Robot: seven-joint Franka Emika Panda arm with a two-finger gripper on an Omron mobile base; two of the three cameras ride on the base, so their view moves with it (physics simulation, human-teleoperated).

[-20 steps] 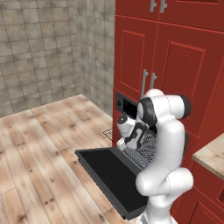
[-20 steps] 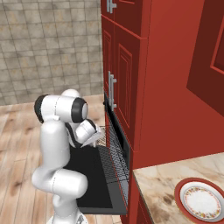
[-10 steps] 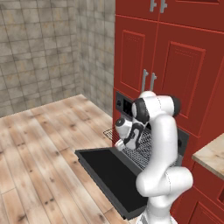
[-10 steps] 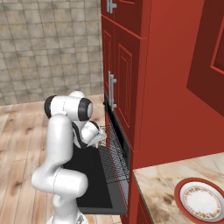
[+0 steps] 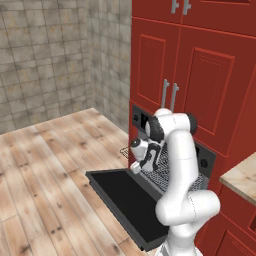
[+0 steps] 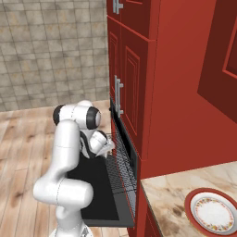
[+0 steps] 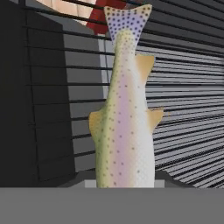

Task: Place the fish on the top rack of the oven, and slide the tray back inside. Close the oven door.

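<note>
The gripper (image 5: 136, 159) was clamped on the fish (image 7: 124, 109), which stood out straight ahead of the hand in the hand view. Its long axis ran along the gripper's own line, with the spotted tail fin farthest from the fingers. Directly beyond and beneath the fish lay the top rack (image 7: 183, 87), pulled out of the oven (image 5: 202, 162) over the lowered oven door (image 5: 125, 200) (the bars crossed the fish's length roughly at right angles). The coming move, by this reading, was a short lowering of the fish onto the bars before the jaws let go. No brand, label or legible writing appeared on the oven's control strip or elsewhere.
</note>
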